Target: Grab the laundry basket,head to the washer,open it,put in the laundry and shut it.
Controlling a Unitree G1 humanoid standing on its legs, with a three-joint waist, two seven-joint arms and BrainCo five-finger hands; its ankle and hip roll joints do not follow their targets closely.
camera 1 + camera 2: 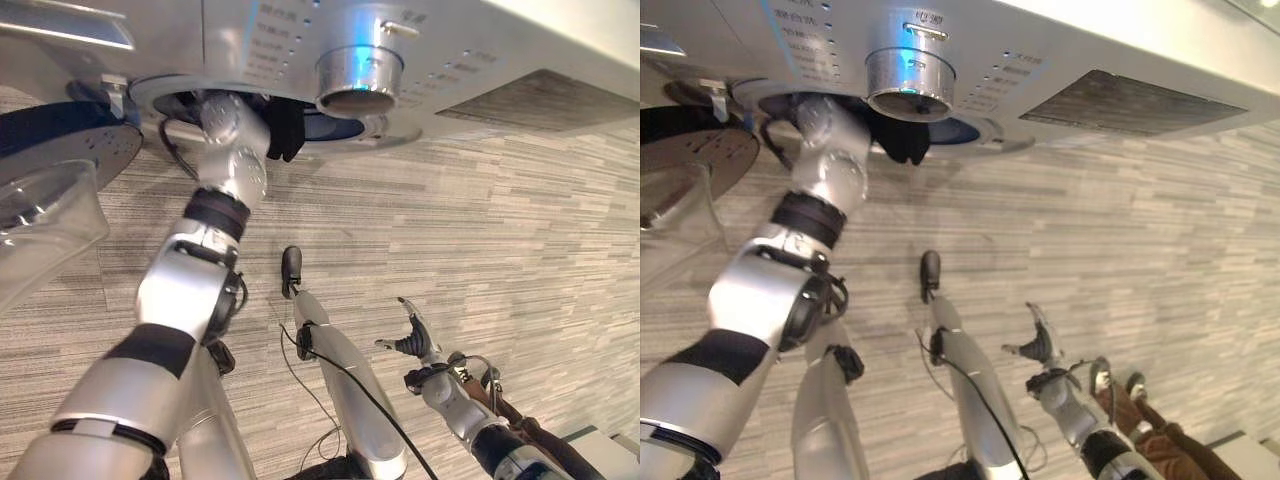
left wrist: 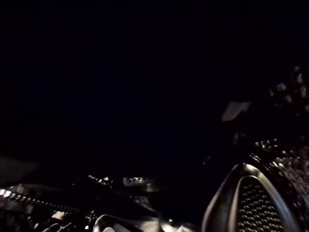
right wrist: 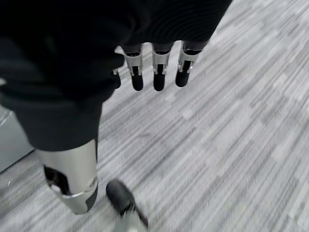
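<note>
The left robot hand [image 1: 285, 130] is inside the washer [image 1: 400, 60] drum with dark laundry [image 1: 902, 140] at the opening; its grip cannot be told. The door [image 1: 50, 190] is open. The right robot hand [image 3: 154, 63] hangs relaxed and empty over the floor [image 1: 500, 220].

The floor [image 1: 480, 230] was covered with grey carpet in narrow striped bands. The washer [image 1: 450, 50] stood on it, and a person's shoes [image 1: 1125, 400] rested on it nearby.

Grey striped carpet floor [image 1: 480, 220], evenly lit.
</note>
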